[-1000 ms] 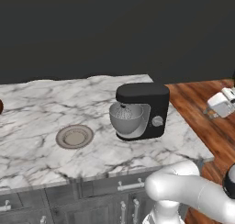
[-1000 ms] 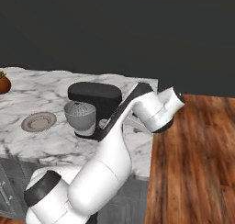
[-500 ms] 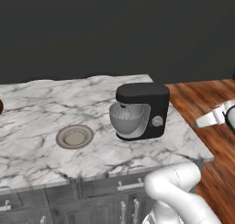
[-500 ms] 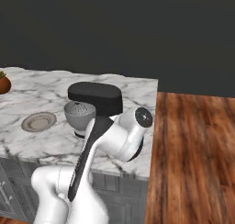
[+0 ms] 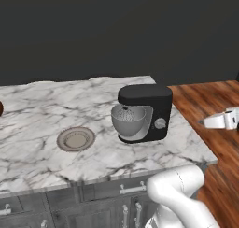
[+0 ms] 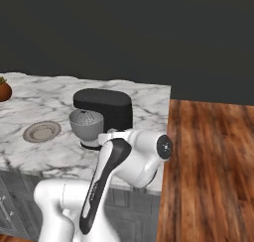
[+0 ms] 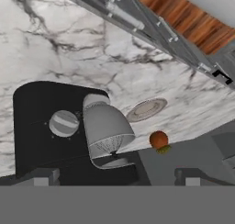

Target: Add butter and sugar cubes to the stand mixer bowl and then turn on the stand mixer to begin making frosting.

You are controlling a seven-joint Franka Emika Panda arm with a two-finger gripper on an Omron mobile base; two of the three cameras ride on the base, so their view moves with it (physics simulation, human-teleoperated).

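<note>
Black stand mixer (image 5: 148, 111) sits on the marble desk (image 5: 37, 101), toward its right end, head down, wire whisk (image 5: 126, 114) hanging into the grey metal stand mixer bowl (image 5: 129, 123) seated on its left side; silver round knob (image 5: 160, 124) on the near face of the body. Round grey plate (image 5: 75, 138) lies left of the mixer, well apart from it; the butter and sugar cubes can't be made out on it or anywhere else, too small to tell. An orange pot (image 6: 4, 90) stands at the far left edge of the desk. Gripper (image 5: 223, 120) is out past the right end of the desk over the wood floor (image 6: 213, 151), level with the mixer, pointing left at it. In the hand view its two dark finger tips (image 7: 43, 176) stand wide apart at the bottom with nothing between them: jaws fully open, holding nothing, touching nothing. Handling, as a guess: butter is a small light stick, soft and greasy, so pinch across the short sides mid-length with gentle force or it dents and slips; sugar cubes are tiny, hard, crumbly, easy to flick away, so come straight down and close slowly. Bowl is stiff metal and locked in the mixer, no need to lift. Knob is small, smooth and round, likely slippery; grip it square-on across its width and twist.
</note>
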